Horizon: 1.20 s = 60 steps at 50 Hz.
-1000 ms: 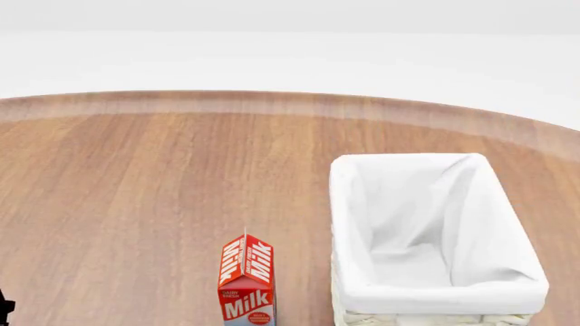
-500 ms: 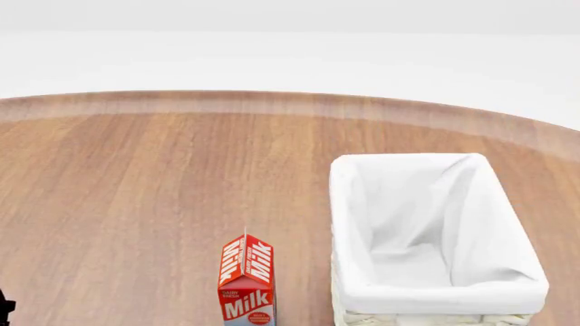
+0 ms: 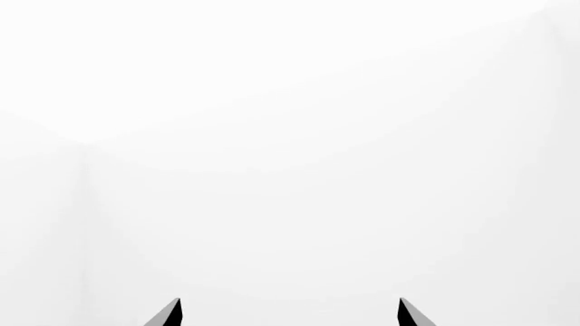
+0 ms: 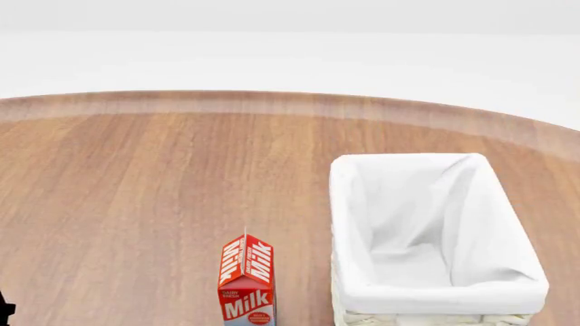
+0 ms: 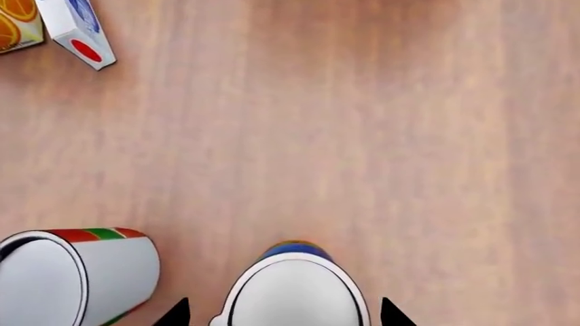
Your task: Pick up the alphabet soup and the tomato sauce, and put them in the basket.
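Nothing shifted since before; right gripper (image 5: 285, 314) spread, straddling the alphabet soup (image 5: 295, 291); left gripper (image 3: 288, 314) spread.

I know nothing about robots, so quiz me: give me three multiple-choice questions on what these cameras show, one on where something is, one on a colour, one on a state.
1. In the head view, where does the milk carton stand relative to the basket?
A. inside it
B. beside it, toward the robot's left
C. behind it

2. What colour is the milk carton mostly?
A. red
B. green
C. black

3. What is in the basket?
A. two cans
B. one can
C. nothing visible

Answers:
1 B: the milk carton stands on the table outside the basket.
2 A: its faces are red with white lettering.
3 C: only white lining shows, while the alphabet soup and tomato sauce sit on the wood in the right wrist view.
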Tool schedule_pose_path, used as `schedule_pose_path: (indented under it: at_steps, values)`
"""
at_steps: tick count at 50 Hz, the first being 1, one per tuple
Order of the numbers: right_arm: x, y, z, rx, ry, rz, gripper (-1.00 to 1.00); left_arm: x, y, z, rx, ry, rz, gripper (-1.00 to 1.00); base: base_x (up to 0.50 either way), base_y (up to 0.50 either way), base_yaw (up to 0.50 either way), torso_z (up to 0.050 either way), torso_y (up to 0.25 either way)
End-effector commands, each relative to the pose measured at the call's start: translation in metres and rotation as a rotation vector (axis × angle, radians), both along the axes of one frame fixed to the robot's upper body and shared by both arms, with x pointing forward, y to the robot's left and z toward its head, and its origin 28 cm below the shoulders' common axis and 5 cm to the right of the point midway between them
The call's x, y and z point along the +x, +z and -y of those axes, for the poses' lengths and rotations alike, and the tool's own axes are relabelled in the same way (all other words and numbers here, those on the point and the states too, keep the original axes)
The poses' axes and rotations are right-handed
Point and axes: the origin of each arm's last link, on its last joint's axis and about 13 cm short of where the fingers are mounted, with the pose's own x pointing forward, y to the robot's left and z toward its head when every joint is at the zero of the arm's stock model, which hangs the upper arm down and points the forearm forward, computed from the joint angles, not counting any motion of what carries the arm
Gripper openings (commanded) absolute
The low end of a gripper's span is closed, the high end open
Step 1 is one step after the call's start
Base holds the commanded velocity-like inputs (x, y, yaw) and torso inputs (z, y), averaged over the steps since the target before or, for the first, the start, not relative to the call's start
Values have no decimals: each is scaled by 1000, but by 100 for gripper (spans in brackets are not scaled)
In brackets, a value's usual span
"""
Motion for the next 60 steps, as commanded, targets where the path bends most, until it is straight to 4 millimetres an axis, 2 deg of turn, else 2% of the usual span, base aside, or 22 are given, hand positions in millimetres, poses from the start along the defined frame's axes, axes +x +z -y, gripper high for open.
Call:
schedule_pose_path:
  at_steps: [1,43,44,54,60]
  values:
    - [2,-6,1,-4,-9,-9,100,0,0,0,-1,0,-2,100,0,0,0,0,0]
    - [0,-27,1,2,-23,-39,100,0,-1,1,-1,-1,-4,100,0,0,0,0,0]
    - [0,-26,1,2,-19,-30,-100,0,-1,1,0,-1,-4,100,0,0,0,0,0]
    - [0,-18,-1,-6,-3,12,-100,1,1,1,-1,-1,-3,100,0,0,0,0,0]
    - [1,12,-5,34,12,96,-100,1,0,1,-1,0,-3,100,0,0,0,0,0]
